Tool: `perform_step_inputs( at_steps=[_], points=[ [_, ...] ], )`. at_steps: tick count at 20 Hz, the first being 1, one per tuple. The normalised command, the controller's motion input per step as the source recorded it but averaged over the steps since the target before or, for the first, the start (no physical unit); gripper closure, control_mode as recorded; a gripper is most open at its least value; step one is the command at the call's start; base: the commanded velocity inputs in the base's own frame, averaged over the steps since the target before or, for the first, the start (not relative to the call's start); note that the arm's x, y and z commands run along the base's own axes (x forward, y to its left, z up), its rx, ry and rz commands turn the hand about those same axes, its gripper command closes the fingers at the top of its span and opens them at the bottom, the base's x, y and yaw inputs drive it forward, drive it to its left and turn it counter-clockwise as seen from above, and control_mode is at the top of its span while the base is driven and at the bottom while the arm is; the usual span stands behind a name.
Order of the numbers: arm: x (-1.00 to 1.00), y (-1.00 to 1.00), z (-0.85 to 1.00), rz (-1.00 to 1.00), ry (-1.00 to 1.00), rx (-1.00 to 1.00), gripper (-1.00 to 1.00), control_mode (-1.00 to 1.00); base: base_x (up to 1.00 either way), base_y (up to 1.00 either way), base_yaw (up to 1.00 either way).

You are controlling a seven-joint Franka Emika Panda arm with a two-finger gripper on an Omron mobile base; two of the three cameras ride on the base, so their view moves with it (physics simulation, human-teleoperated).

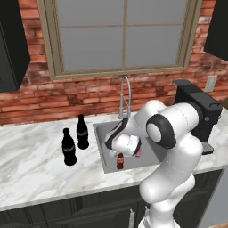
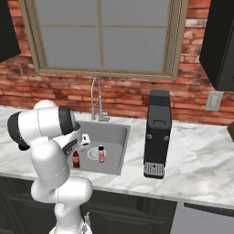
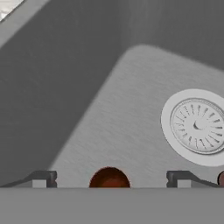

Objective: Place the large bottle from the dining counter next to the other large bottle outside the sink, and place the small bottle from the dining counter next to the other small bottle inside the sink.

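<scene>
Two large dark bottles (image 1: 69, 148) (image 1: 82, 132) stand side by side on the marble counter, just left of the sink (image 1: 101, 133). Inside the basin stands a small brown bottle (image 1: 120, 161) (image 2: 76, 160). My gripper (image 1: 121, 151) (image 2: 81, 145) hangs right above it, open. In the hand view its round top (image 3: 109, 178) sits between my gripper's (image 3: 111, 179) widely spread fingertips (image 3: 43, 178), touching neither. A second small bottle with a pink label (image 2: 101, 154) stands close by in the sink, right beside the drain (image 3: 197, 127).
The faucet (image 1: 125, 95) (image 2: 96, 98) rises behind the sink. A black coffee machine (image 1: 198, 111) (image 2: 157, 132) stands on the counter to the sink's right. The sink walls (image 3: 65, 78) close in around the hand.
</scene>
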Motion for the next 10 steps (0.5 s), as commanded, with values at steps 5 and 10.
perform_step_inputs(
  at_steps=[5, 10],
  points=[
    [-0.60, 0.00, 0.24, 0.00, -0.01, 0.05, -1.00, -1.00, 0.00, 0.00, 0.00],
    [-0.35, -0.01, 0.51, 0.00, -0.03, 0.04, -1.00, -1.00, 0.00, 0.00, 0.00]
  ],
)
